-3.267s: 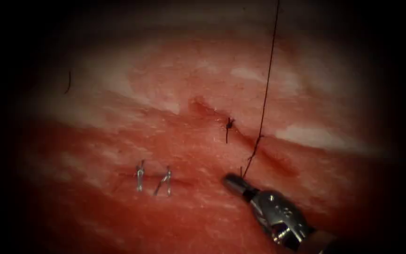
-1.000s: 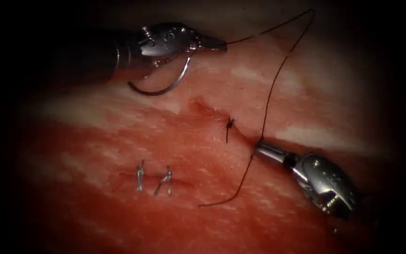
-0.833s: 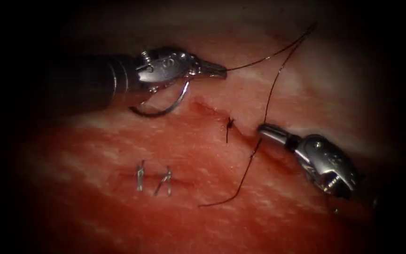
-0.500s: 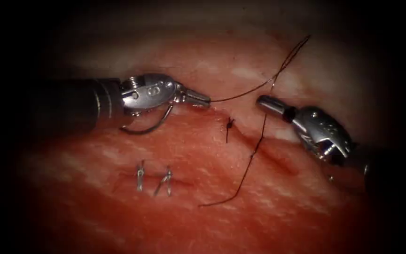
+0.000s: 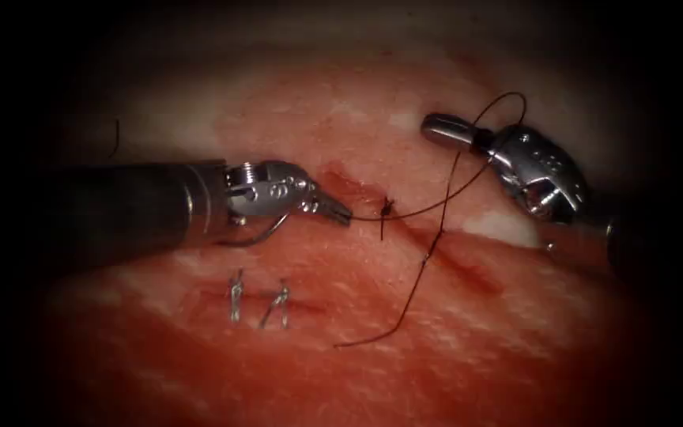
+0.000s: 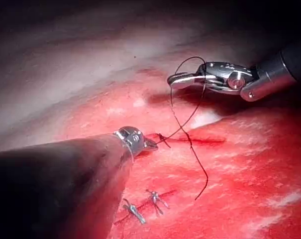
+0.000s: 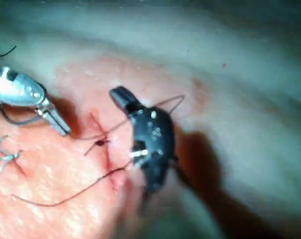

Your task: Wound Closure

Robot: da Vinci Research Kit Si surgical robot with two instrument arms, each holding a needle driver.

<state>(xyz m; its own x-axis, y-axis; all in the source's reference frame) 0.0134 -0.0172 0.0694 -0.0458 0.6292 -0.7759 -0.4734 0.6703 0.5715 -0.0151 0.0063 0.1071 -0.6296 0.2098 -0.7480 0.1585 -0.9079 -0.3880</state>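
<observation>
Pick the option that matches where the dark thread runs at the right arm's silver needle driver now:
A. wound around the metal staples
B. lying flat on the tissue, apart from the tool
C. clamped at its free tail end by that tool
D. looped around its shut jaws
D: the dark thread arcs over and around the right arm's silver needle driver, whose jaws look shut, then runs on to the left arm's needle driver.

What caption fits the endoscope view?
Left tool grips thread looped around shut right tool; needle is in left tool's jaws.

Two tools (image 5: 333,209) (image 5: 444,129), one needle (image 5: 258,236), perhaps two metal clips (image 5: 235,296) (image 5: 278,304).
</observation>
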